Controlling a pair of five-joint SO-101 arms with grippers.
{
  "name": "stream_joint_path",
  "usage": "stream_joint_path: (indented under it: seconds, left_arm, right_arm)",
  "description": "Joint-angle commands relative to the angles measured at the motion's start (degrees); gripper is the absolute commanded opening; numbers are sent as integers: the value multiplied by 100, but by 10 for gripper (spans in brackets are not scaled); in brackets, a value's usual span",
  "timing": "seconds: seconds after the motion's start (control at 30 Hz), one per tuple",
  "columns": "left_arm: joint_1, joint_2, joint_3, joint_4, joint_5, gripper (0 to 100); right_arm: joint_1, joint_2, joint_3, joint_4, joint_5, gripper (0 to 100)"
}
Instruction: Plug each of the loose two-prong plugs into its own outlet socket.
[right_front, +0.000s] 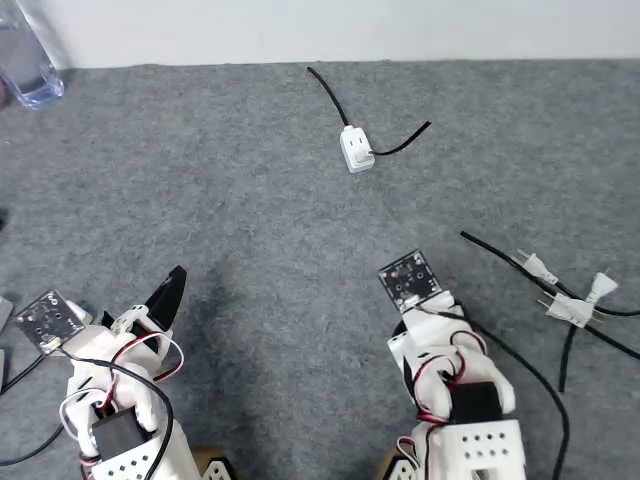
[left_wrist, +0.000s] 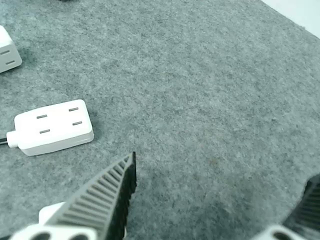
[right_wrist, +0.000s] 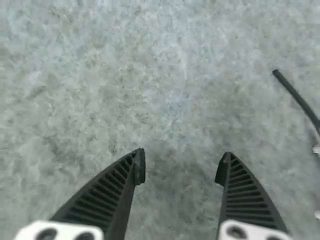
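A white outlet socket (right_front: 356, 148) on a black cord lies far out at the middle of the grey mat. Three loose white two-prong plugs (right_front: 536, 266) (right_front: 578, 307) on black cords lie at the right. In the left wrist view, a white socket block (left_wrist: 52, 127) lies flat on the mat and a second one (left_wrist: 7, 50) sits at the edge. My left gripper (left_wrist: 225, 170) hangs open and empty beside the first block, one black finger (right_front: 165, 297) showing from above. My right gripper (right_wrist: 183, 156) is open over bare mat, left of the plugs, near a black cord (right_wrist: 296, 98).
A clear plastic bottle (right_front: 28, 62) stands at the far left corner by the white wall. Black cords (right_front: 540, 375) trail over the right side of the mat beside the right arm. The mat (right_front: 250, 230) between the arms and the far socket is bare.
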Motion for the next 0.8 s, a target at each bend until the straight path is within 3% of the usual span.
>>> stream_joint_path:
  seconds: [0.0,0.23,0.63,0.77]
  left_arm:
    - [-9,-53,-48,0,-9,476]
    - [-9,-53,-48,-9,-9,476]
    - [-18,-53,-48,18,-9,476]
    - [-396,-62,-163,-26,-325,476]
  right_arm:
    - [84,-48,211,-479,-44,221]
    - [84,-48,818,-1051,-44,221]
    - [75,-48,923,-1077,-18,221]
    - [57,-48,1002,-1182,-9,220]
